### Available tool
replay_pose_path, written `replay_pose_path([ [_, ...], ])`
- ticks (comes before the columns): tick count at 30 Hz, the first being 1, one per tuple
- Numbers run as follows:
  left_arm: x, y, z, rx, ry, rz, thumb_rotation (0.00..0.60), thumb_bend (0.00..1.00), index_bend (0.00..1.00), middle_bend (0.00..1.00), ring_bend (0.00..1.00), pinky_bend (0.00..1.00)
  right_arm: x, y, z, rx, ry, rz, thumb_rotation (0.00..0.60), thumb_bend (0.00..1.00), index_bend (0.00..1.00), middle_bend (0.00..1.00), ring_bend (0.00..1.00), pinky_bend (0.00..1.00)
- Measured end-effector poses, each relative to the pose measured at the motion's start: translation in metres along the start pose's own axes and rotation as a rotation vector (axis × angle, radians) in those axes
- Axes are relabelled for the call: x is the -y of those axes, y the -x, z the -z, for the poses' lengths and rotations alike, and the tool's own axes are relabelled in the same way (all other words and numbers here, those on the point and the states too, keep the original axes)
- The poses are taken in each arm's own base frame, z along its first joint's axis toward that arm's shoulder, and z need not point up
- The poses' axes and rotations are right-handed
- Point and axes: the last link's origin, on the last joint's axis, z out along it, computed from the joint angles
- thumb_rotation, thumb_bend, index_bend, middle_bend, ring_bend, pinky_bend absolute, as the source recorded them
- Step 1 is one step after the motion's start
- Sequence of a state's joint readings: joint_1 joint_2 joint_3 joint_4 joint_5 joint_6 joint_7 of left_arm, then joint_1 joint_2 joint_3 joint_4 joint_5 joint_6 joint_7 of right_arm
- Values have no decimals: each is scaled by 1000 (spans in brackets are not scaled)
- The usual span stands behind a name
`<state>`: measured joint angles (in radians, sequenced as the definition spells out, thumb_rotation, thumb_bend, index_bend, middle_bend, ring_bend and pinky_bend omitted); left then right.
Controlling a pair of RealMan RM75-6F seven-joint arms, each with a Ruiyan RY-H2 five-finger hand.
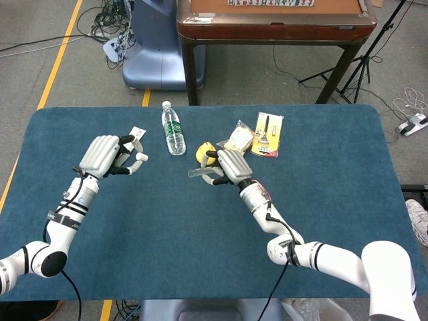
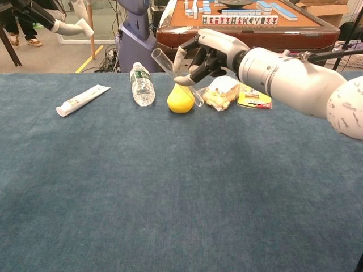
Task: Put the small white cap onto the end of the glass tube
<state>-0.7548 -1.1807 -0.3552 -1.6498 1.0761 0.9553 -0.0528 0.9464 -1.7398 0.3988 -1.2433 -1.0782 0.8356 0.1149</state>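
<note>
1. Head view shows my left hand (image 1: 105, 155) raised over the table's (image 1: 160, 227) left half, thumb and a finger pinching the small white cap (image 1: 141, 157).
2. A toothpaste tube (image 2: 83, 98) lies toward the far left edge, and a water bottle (image 1: 172, 128) just right of it.
3. A yellow pear (image 2: 180, 100) sits mid-table near the far edge.
4. My right hand (image 1: 227, 165) hovers beside the pear, gripping the glass tube (image 2: 175, 73), tilted, open end pointing left.
5. Snack packets (image 1: 257, 138) lie further right.

On the blue tabletop (image 2: 170, 198) lie a toothpaste tube (image 2: 82, 99), water bottle (image 2: 142, 84), yellow pear (image 2: 180, 98), snack bag (image 2: 222, 92) and yellow packet (image 2: 254, 96).
</note>
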Motion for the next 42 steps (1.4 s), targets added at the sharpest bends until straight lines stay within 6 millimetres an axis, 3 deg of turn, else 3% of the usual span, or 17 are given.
replay_pose_path([
  [12, -15, 13, -3, 48, 79, 30, 600, 358, 553, 1000, 1000, 1000, 14, 11, -14, -6, 49, -74, 600, 496, 826, 1000, 1000, 1000],
  [21, -24, 18, -11, -10, 129, -9, 600, 358, 554, 1000, 1000, 1000, 24, 21, -28, 3, 76, -140, 600, 507, 826, 1000, 1000, 1000],
  [42, -27, 32, -12, -53, 167, -132, 600, 357, 555, 1000, 1000, 1000, 42, 39, -46, 14, 95, -248, 600, 510, 826, 1000, 1000, 1000],
])
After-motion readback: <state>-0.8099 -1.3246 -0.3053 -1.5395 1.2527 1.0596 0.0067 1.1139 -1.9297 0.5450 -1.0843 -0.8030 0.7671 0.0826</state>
